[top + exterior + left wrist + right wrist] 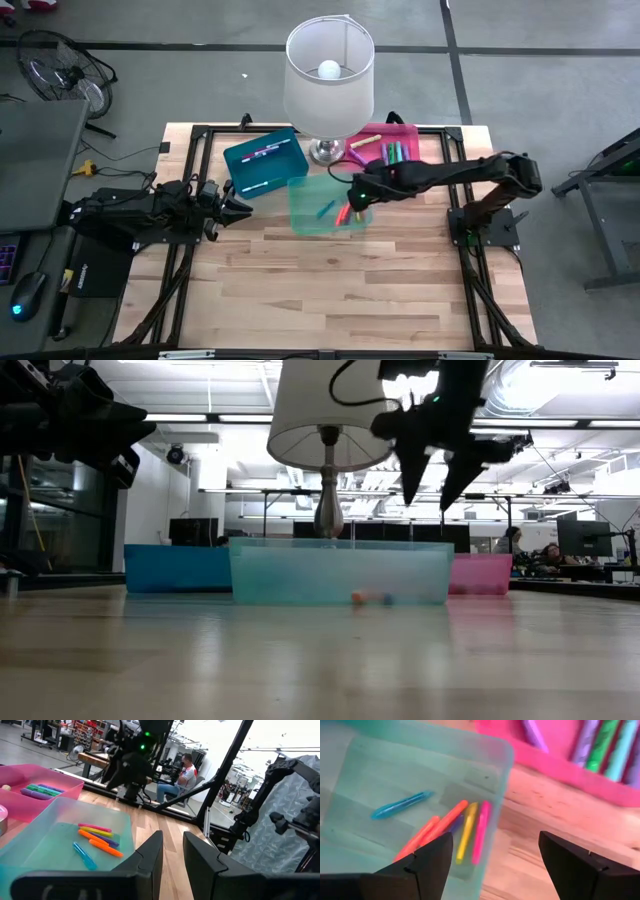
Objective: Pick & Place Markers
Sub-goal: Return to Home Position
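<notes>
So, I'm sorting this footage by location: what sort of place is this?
Probably a robotics lab in an open workshop-office. The left arm and right arm are mounted on a framed wooden table. Behind it are desks with monitors, and a person is seated there.

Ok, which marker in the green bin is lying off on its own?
The blue marker. It lies alone in the green bin, while the orange, yellow and pink markers lie bunched side by side.

The left arm (150, 212) and right arm (450, 175) are black, built of jointed links. A small green light (145, 734) glows on the right one. Its fingers (432, 857) are flat dark wedges.
</notes>
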`<state>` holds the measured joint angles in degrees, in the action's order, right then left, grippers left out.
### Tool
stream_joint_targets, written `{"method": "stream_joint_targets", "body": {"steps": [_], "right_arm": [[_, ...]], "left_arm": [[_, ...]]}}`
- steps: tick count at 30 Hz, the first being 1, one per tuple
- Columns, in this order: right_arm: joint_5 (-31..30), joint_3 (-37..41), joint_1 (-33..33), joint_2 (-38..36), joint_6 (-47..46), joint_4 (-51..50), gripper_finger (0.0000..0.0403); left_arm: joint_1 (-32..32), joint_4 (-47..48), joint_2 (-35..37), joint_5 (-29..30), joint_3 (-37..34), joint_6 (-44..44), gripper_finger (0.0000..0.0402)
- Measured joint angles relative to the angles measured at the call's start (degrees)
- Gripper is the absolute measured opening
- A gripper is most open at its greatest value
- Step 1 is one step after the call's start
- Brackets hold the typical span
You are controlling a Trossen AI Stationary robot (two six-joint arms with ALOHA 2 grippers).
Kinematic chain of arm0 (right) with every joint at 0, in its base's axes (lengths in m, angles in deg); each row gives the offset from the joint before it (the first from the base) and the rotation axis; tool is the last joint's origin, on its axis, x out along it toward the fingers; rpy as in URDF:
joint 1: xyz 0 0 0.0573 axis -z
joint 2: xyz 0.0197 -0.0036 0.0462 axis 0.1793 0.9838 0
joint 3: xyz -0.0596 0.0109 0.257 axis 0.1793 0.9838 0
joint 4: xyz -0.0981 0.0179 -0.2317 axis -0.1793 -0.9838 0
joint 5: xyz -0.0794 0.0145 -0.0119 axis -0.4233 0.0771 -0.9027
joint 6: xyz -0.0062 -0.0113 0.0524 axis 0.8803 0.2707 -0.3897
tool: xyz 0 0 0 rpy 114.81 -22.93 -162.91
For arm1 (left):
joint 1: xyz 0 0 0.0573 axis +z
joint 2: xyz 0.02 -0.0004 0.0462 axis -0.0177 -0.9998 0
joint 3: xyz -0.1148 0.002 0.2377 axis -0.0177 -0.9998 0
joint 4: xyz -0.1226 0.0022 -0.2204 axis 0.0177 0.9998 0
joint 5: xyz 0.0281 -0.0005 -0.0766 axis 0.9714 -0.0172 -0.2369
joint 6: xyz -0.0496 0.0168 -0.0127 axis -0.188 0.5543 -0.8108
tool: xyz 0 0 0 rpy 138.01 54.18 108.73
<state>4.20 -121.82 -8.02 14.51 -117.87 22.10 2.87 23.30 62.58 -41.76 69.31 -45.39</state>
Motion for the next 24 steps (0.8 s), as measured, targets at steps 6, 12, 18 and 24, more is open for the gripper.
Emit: {"method": "stream_joint_targets", "body": {"steps": [6, 12, 18, 24], "right_arm": [[-0.01, 0.0, -0.02, -5.31, 2.81, -7.61, 0.0284], [-5.23, 0.02, -2.7, -10.9, 14.23, -14.93, 0.0284], [-13.84, 3.56, -8.93, -17.67, 18.35, -15.02, 0.0284], [-15.81, 18.64, -14.8, -28.73, 5.83, -8.64, 0.0284]], "left_arm": [[-0.01, 0.0, 0.0, 0.0, 0.0, -0.01, 0.0074], [0.01, 0.01, 0.02, 0.0, 0.0, -0.02, 0.0074], [0.02, 0.0, 0.0, 0.0, 0.0, -0.02, 0.0074], [-0.01, 0.02, 0.01, 0.0, 0.0, 0.01, 0.0074]]}}
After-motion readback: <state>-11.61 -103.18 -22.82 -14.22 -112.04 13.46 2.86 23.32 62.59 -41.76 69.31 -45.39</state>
